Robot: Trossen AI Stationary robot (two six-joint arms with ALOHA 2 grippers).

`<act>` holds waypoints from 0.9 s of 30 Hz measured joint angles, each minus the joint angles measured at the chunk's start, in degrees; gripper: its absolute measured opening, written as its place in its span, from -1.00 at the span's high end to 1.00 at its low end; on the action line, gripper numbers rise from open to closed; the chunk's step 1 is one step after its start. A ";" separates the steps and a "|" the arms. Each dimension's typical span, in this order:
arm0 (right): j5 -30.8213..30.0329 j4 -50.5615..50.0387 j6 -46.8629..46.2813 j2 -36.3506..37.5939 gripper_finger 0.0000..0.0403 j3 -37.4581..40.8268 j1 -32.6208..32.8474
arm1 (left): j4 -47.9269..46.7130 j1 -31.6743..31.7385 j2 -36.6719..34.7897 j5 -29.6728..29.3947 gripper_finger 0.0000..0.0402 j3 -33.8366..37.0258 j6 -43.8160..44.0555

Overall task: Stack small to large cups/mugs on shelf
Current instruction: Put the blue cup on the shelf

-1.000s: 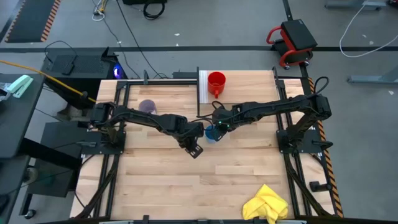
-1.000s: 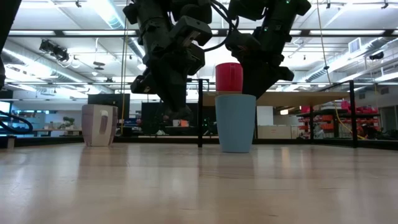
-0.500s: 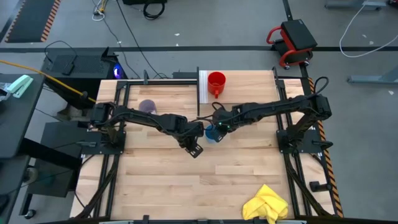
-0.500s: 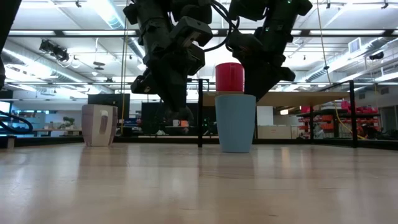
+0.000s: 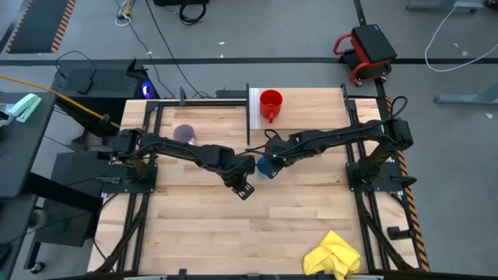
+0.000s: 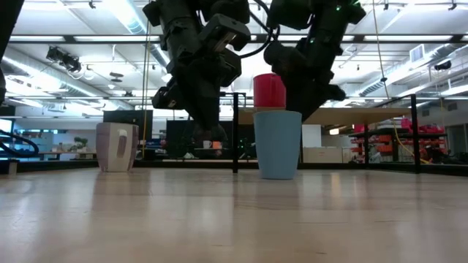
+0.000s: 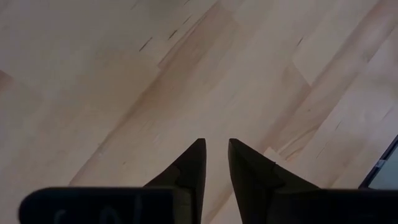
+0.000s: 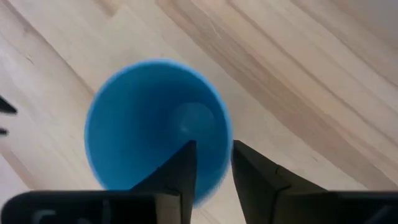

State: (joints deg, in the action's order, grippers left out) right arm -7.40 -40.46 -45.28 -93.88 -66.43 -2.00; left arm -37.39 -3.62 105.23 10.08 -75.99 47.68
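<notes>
The light-blue cup (image 5: 264, 166) stands upright on the table (image 5: 202, 233) near its middle, mouth up, where it stood a second ago. The right gripper (image 5: 268, 161) hangs directly over it; in the right wrist view the two dark fingers (image 8: 180, 167) point down on either side of the cup's rim, a narrow gap between them and nothing clamped. Since the earlier frames this arm has shifted only slightly, its gripper a touch farther over the cup.

The red mug (image 5: 270, 103) sits on the shelf (image 5: 299, 117) at the table's far edge, just beside the white upright end panel (image 5: 252, 109), unmoved. In the low view it shows behind and above the blue cup (image 6: 277, 142).

The purple-grey cup (image 5: 184, 133) stands toward the table's far left, partly under the left arm, also unmoved.

The left gripper (image 5: 243, 185) waits just left of the blue cup over bare boards, its fingers (image 7: 191, 171) close together and empty, as before.

A yellow cloth (image 5: 333, 255) lies at the near right corner.
</notes>
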 joint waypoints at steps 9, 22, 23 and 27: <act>1.49 0.49 0.44 -2.13 0.75 0.00 -0.18 | -0.61 -2.13 -0.02 -0.84 0.59 -0.04 1.27; 1.51 -12.00 2.45 0.78 0.94 -1.89 -0.18 | -1.30 -5.86 -0.02 -0.84 0.61 -0.04 3.15; 1.50 -13.71 3.03 0.77 0.94 -2.61 -0.18 | -1.44 -6.19 -0.02 -0.84 0.61 -0.04 3.15; 1.51 -23.99 6.23 0.76 0.97 -7.71 -0.18 | -1.36 -7.24 -0.02 -0.80 0.61 -0.04 3.17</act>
State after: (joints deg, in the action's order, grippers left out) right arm -5.89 -64.44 -39.05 -93.12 -74.15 -2.17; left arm -38.75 -10.86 105.21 9.27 -76.03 50.85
